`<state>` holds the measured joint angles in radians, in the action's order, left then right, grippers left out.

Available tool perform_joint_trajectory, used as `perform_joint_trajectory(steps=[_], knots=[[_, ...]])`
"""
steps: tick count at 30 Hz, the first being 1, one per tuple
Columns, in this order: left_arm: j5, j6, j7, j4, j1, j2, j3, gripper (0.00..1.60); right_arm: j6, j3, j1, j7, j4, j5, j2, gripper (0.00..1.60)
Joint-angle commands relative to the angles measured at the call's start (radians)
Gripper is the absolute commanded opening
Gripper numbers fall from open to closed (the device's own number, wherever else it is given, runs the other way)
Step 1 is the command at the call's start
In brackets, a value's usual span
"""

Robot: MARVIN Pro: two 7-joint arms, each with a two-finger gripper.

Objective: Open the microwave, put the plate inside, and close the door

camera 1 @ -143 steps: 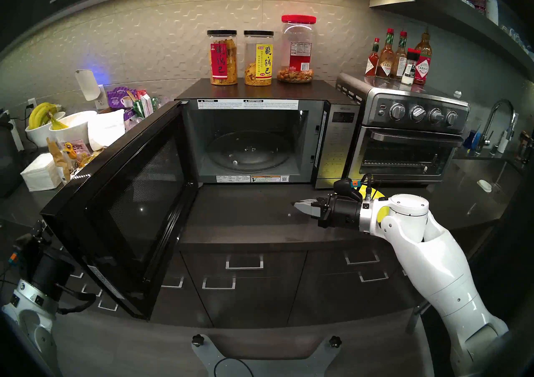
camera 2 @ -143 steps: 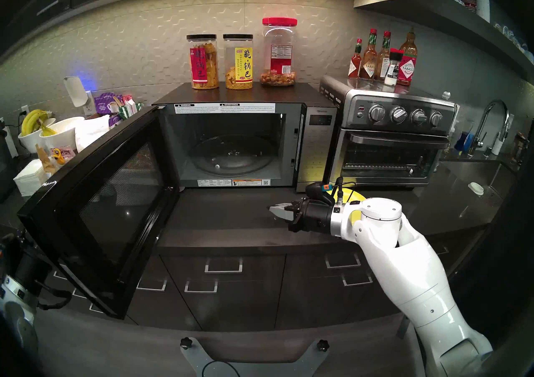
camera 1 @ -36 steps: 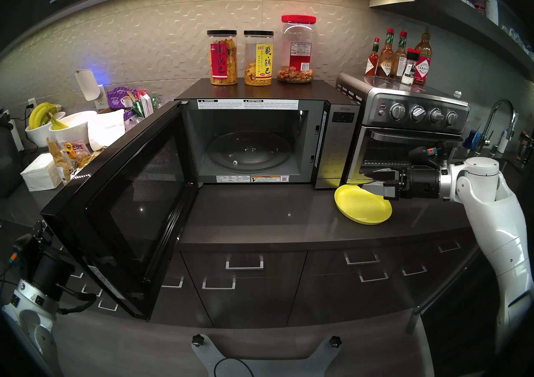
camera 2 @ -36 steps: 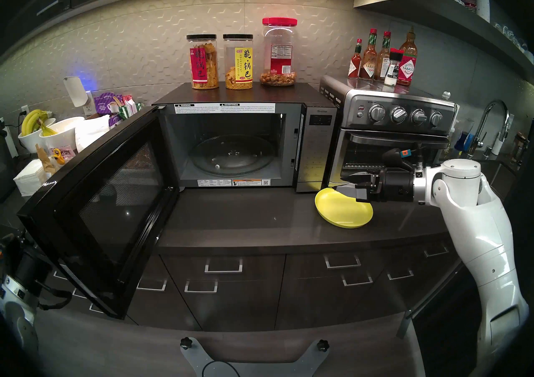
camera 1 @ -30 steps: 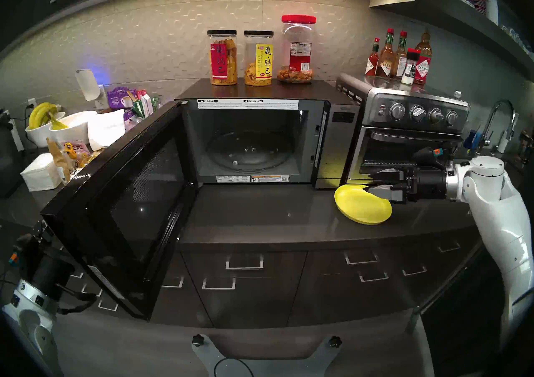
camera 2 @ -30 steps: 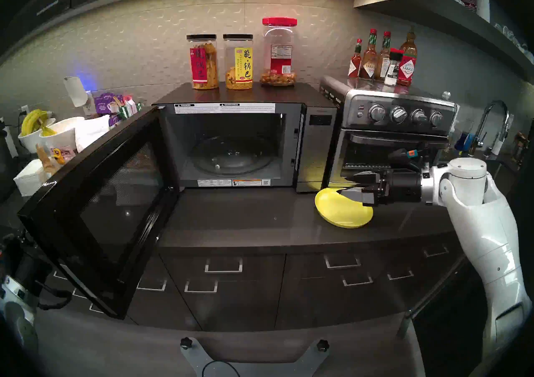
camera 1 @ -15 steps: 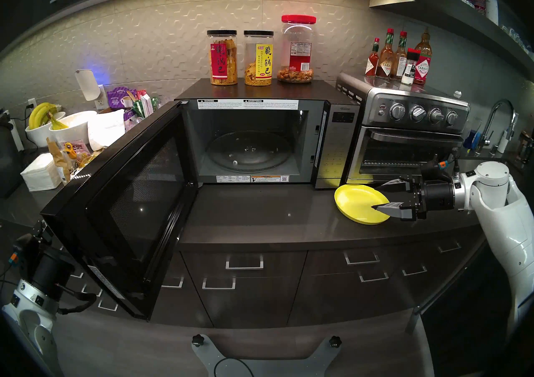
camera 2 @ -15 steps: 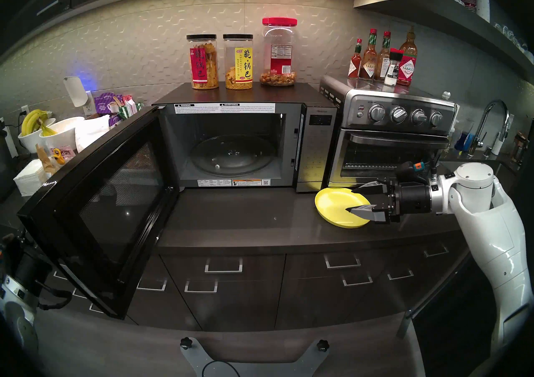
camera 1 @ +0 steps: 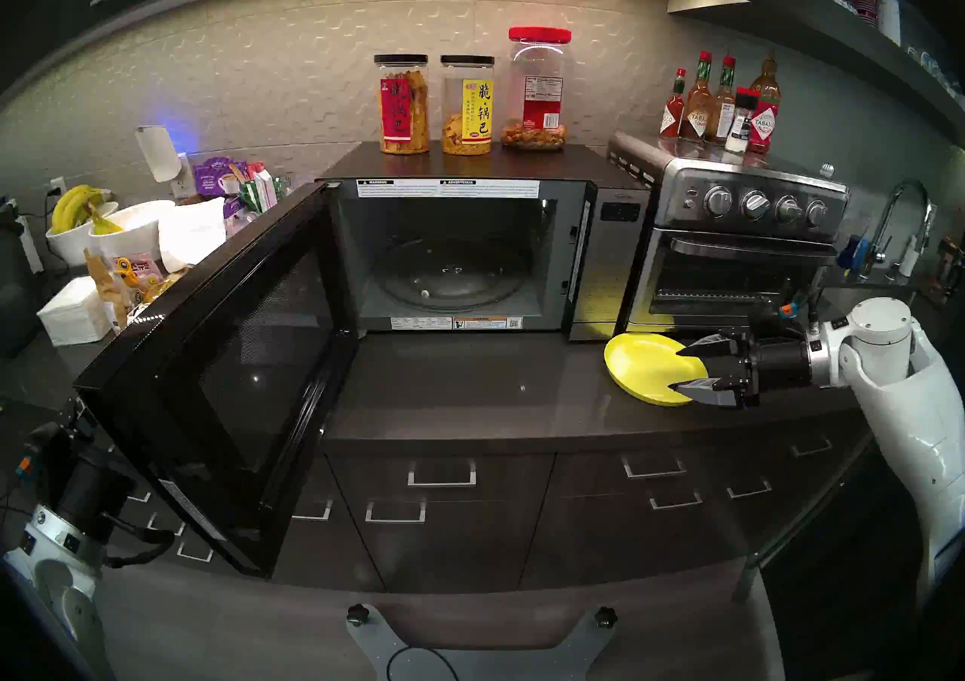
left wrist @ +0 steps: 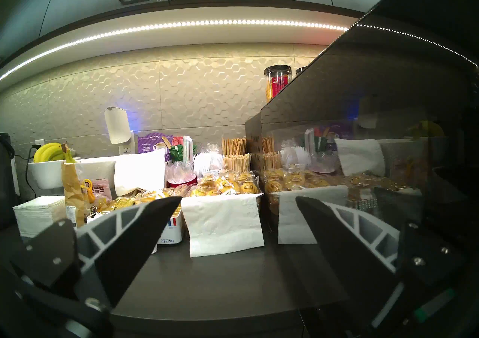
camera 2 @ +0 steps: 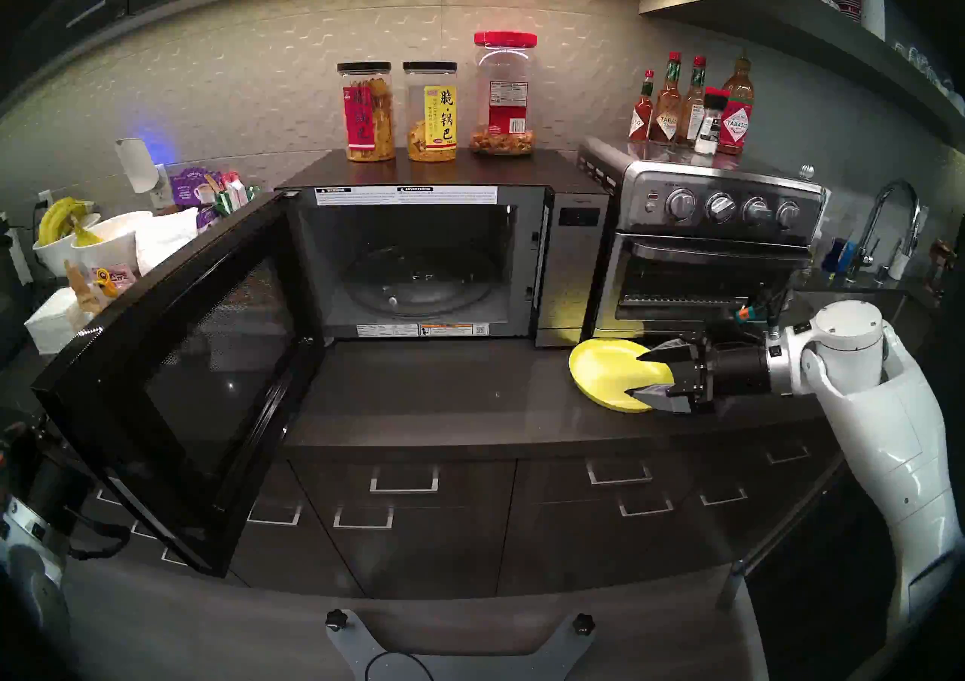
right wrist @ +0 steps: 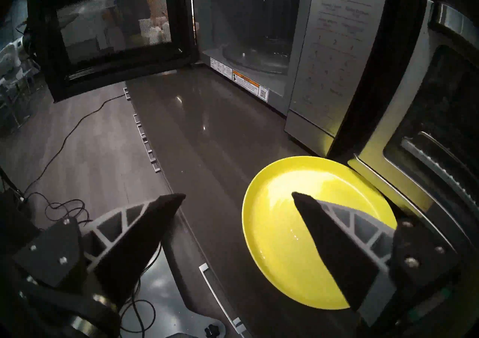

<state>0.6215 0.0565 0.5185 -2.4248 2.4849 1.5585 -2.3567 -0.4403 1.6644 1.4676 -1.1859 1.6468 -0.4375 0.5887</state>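
The right gripper (camera 1: 684, 369), jaws spread wide, hides the near-right rim of the yellow plate (camera 1: 645, 366).

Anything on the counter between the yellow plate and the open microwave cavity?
Nothing: in head stereo left, only bare dark counter runs from the plate to the microwave opening; right wrist agrees.

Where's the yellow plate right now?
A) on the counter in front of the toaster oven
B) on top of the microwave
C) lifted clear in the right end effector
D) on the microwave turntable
A: the yellow plate lies flat on the counter before the toaster oven; the open right end effector straddles its rim.
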Motion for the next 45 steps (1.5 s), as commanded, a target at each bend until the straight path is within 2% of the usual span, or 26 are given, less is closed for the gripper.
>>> perform_joint_trajectory(steps=[1, 9, 21, 45], knots=[[0.001, -0.001, -0.001, -0.019, -0.002, -0.002, -0.003, 1.60, -0.017, -0.015, -0.041, 0.022, -0.001, 0.015, 0.000, 1.60], [0.000, -0.003, 0.001, -0.019, -0.004, 0.000, -0.004, 1.60, -0.036, -0.075, -0.092, 0.049, -0.031, 0.058, 0.011, 1.60], [-0.002, -0.005, 0.005, -0.019, -0.007, 0.004, -0.005, 1.60, -0.016, -0.121, -0.133, 0.066, -0.071, 0.100, 0.038, 1.60], [-0.006, -0.010, 0.012, -0.019, -0.014, 0.010, -0.007, 1.60, 0.015, -0.161, -0.127, 0.055, -0.093, 0.160, 0.039, 1.60]])
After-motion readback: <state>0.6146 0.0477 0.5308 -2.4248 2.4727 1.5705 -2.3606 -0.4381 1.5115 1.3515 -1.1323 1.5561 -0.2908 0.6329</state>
